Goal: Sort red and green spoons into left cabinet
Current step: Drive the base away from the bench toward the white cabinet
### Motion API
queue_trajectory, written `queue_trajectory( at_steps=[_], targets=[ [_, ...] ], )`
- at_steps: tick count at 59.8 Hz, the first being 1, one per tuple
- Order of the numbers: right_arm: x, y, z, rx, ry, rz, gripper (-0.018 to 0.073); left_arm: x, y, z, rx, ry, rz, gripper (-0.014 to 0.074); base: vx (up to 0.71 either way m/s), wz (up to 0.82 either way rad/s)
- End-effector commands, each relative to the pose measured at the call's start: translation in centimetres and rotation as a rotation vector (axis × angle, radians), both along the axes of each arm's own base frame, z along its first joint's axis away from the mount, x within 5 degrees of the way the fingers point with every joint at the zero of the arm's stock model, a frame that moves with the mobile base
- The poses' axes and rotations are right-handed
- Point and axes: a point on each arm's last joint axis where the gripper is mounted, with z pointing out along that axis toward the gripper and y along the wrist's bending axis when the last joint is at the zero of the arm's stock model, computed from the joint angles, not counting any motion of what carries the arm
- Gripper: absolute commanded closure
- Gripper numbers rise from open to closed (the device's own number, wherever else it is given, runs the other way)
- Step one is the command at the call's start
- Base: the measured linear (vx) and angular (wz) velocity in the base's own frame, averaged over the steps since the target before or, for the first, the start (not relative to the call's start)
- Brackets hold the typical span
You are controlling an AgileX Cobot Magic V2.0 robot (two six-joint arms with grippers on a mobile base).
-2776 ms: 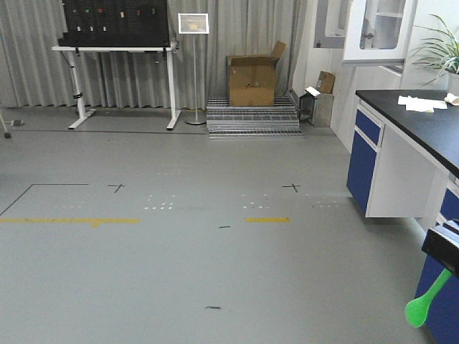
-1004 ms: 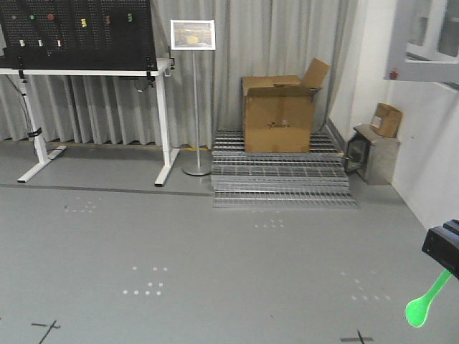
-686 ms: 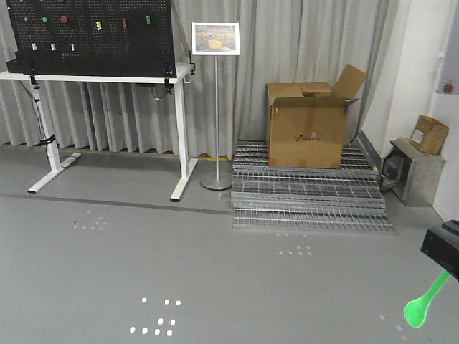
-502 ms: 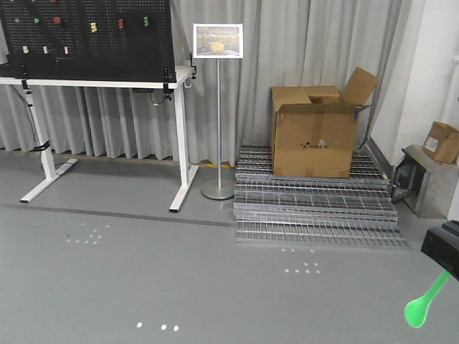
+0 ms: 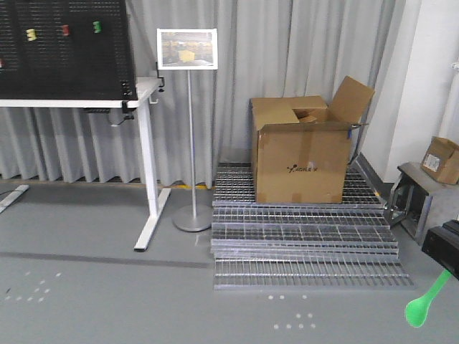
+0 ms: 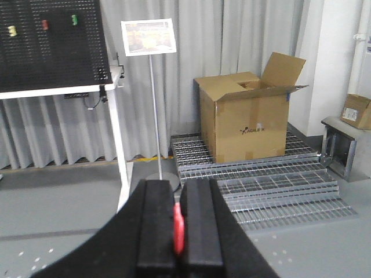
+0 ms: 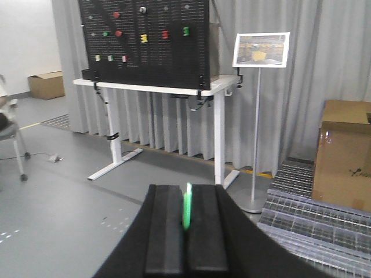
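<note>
Carry on gently with the left tool (image 6: 177,194) clenched on the red spoon (image 6: 178,229) and the right tool (image 7: 186,194) clenched on the green spoon (image 5: 422,307), bowl dangling low at the front view's right edge. Steer smoothly toward the left cabinet, nowhere in view yet, avoiding jolts that could likely slip either thin handle. Against 2.8 s ago: yellow floor line gone, cardboard box (image 5: 301,161) and metal grating (image 5: 305,244) far nearer and centred, green spoon in the same corner.
</note>
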Motion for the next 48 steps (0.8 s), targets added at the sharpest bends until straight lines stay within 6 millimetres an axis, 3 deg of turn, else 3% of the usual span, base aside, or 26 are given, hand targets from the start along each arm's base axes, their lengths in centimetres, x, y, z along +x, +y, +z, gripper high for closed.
queue_trajectory(
  at_steps=[1,24,48],
  targets=[
    [-0.10,-0.33,1.77,0.050,-0.098,-0.027,0.0562,-0.04,0.11,1.56,-0.039,-0.094,0.011,0.0600,0.66,-0.19],
    [-0.10,-0.33,1.77,0.051,-0.098,-0.027,0.0562,-0.04,0.11,1.56,-0.039,-0.094,0.011,0.0600,0.64,-0.29],
    [-0.10,-0.33,1.77,0.051,-0.098,-0.027,0.0562,-0.04,0.11,1.56,-0.039,-0.094,0.011,0.0600,0.58,-0.64]
  ],
)
